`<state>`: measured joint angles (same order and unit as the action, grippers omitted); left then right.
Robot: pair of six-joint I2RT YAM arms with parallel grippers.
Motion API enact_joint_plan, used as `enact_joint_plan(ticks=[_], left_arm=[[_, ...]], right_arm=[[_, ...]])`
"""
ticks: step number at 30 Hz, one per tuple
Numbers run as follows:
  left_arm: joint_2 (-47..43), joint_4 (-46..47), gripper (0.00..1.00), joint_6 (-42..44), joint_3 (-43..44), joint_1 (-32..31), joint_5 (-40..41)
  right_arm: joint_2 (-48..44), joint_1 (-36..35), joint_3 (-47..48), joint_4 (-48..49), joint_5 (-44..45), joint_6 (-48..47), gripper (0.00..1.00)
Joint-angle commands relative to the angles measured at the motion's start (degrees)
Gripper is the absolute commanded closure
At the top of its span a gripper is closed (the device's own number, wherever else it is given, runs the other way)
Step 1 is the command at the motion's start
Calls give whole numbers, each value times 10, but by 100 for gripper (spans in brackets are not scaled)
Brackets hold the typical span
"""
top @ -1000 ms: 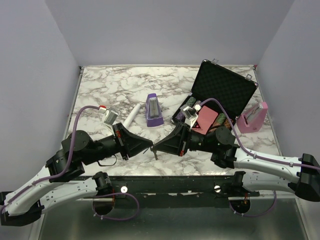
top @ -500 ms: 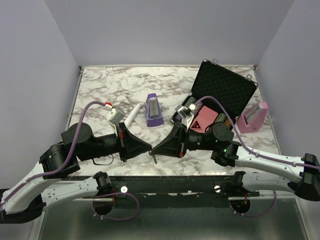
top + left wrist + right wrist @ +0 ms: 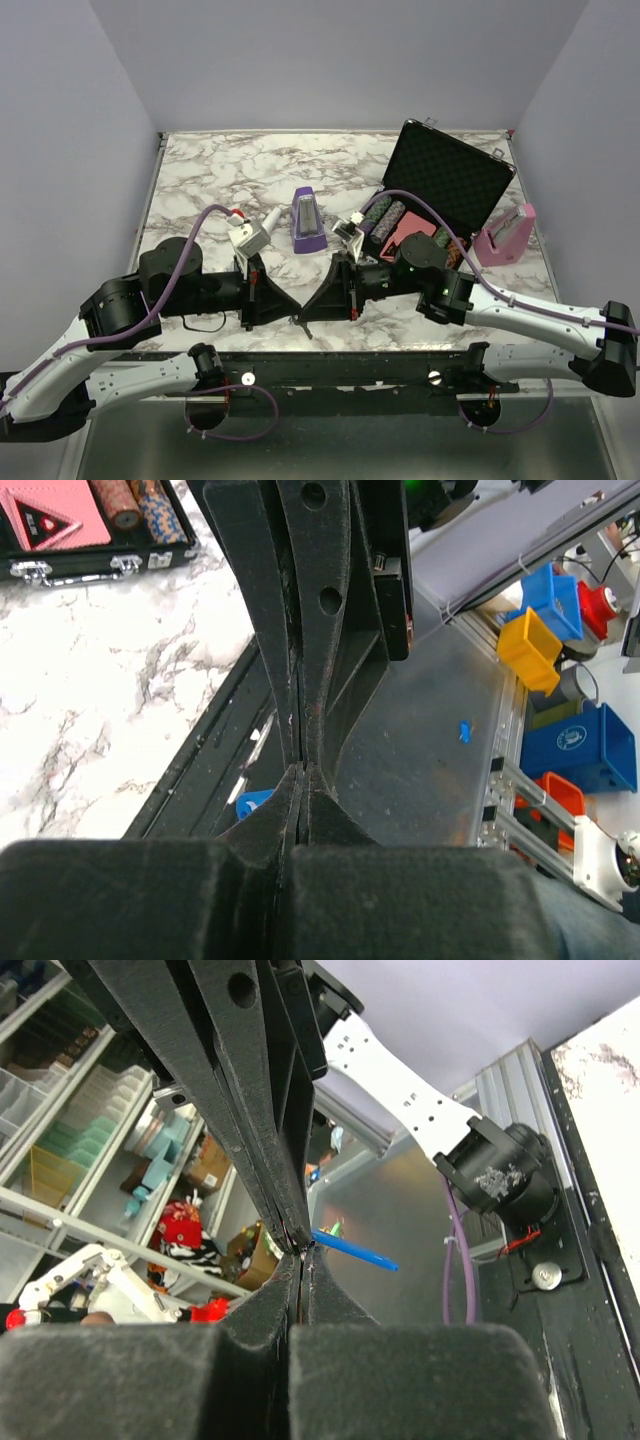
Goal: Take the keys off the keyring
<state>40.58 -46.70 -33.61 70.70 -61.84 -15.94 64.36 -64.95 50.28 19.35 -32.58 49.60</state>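
**Fingertips meet tip to tip at the near table edge**

Marble table [image 3: 200, 170], white with grey veins, fills the floor of a booth with plain grey walls [image 3: 330, 60]; a dark metal rail runs along its near edge; past that edge the left wrist view shows coloured storage bins [image 3: 585, 750], blue, yellow and orange.

One black case [image 3: 445, 180] stands open at the right rear, its lid upright and lined with dimpled foam; in its tray lie one pink card box [image 3: 415, 232] and at least three patterned rolls [image 3: 380, 213].

Two metronomes are on the table: a purple metronome [image 3: 307, 220] near the middle and a pink metronome [image 3: 505, 238] just right of the case; one white stick [image 3: 270, 222] lies left of the purple one.

Two arms reach inward; the left gripper [image 3: 292, 317] and right gripper [image 3: 308, 312] touch nose to nose above the near edge. Both wrist views show each pair of fingers pressed flat together with no gap; a thin blue piece shows at the fingertips. A small dark sliver hangs just below the meeting tips, probably the keys [image 3: 304, 326]; it is too small to be sure.
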Motion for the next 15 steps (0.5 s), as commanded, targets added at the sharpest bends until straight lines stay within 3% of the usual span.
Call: enact_joint_plan(ticks=[1,15], left_arm=[[29,3,100,3,-6,-3,-66],[56,-1,100,21,-24,-3,-124]], right_arm=[[24,-3,40,-46,19,-36,99],[33,-5,72,-86,-28,-60,99]])
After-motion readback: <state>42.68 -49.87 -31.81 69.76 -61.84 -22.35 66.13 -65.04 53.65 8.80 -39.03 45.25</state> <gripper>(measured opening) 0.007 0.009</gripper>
